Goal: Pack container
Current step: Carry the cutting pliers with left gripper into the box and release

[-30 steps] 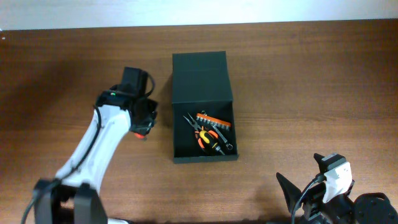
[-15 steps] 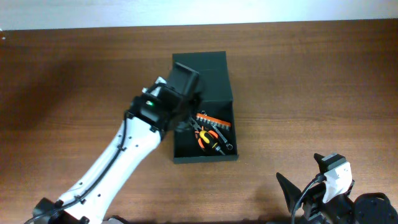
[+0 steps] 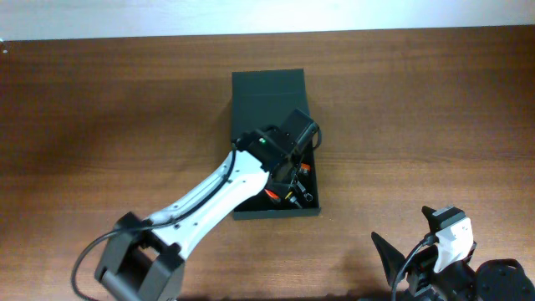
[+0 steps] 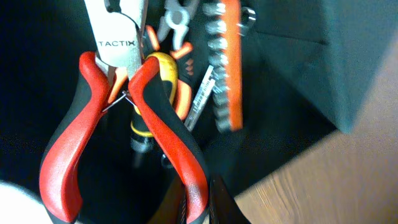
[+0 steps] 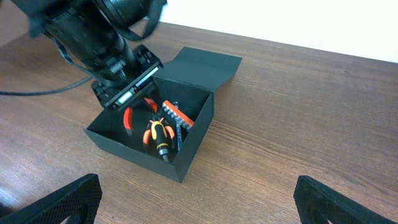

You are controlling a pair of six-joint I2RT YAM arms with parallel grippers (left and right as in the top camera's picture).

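The dark container (image 3: 267, 92) stands open mid-table, its flap lid folded back at the far end. My left gripper (image 3: 290, 163) is over the open compartment, shut on red-handled pliers (image 4: 161, 106) by one handle. They hang inside the box and also show in the right wrist view (image 5: 129, 118). Beneath them lie an orange bit holder (image 4: 227, 62) and a yellow-black screwdriver (image 5: 158, 134). My right gripper (image 5: 199, 205) is open and empty, high over the table at the front right, well apart from the container's near wall (image 5: 137, 152).
Small grey pliers (image 4: 177, 15) also lie in the box, partly hidden by the held tool. Brown wooden table (image 3: 418, 125) stretches all round the container. A pale wall edge runs along the far side.
My left arm has swung right from the table beside the box's left wall to over the open compartment, carrying the red-handled pliers. The right arm has not moved.
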